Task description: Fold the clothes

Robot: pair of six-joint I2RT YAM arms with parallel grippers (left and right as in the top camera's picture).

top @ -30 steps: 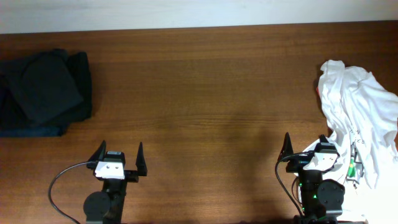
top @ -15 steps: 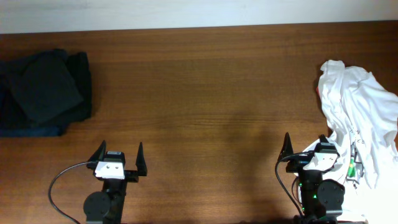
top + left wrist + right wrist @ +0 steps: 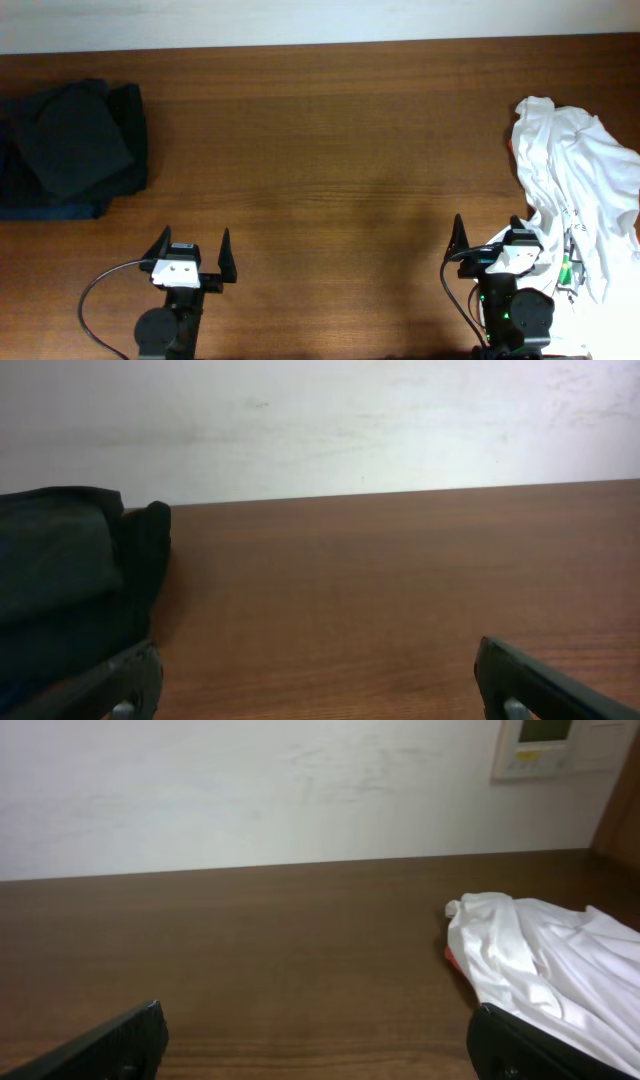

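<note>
Overhead, we see the crumpled white cotton T-shirt [image 3: 575, 170] heaped just right of our right gripper [image 3: 490, 238], running lengthwise away; it and our left gripper [image 3: 192, 245] both gape wide, empty.

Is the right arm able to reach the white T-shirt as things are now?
Probably yes: the T-shirt lies crumpled right beside the open right gripper, with nothing between them.

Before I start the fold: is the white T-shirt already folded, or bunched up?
Not folded. The white T-shirt lies crumpled in a wrinkled heap at the right edge of the table, beside the open right gripper.
</note>
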